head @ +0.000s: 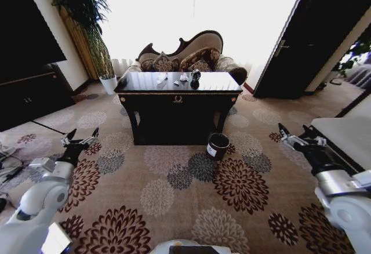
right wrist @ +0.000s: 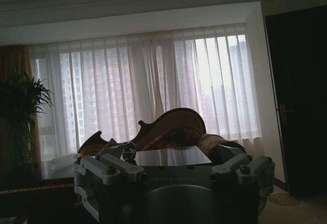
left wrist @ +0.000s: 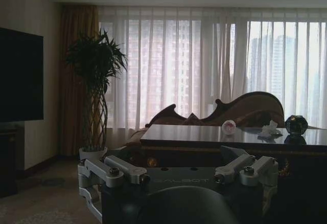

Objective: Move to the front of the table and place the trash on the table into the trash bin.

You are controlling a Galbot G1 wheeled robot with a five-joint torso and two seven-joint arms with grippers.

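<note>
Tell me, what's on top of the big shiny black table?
On the glossy dark wooden table lie crumpled white paper wads and a dark shiny round piece. Nothing covers them.

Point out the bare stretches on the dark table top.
The table is bare at its left end and right end. The trash crowds the middle toward the sofa side. Its near strip is bare too.

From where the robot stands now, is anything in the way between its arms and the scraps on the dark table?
Nothing visible but open carpet and a small trash bin. The trash lies on the far-off table. The left tool and right tool hang open, low at either side. The trash bin stands by the table's front right leg.
</note>
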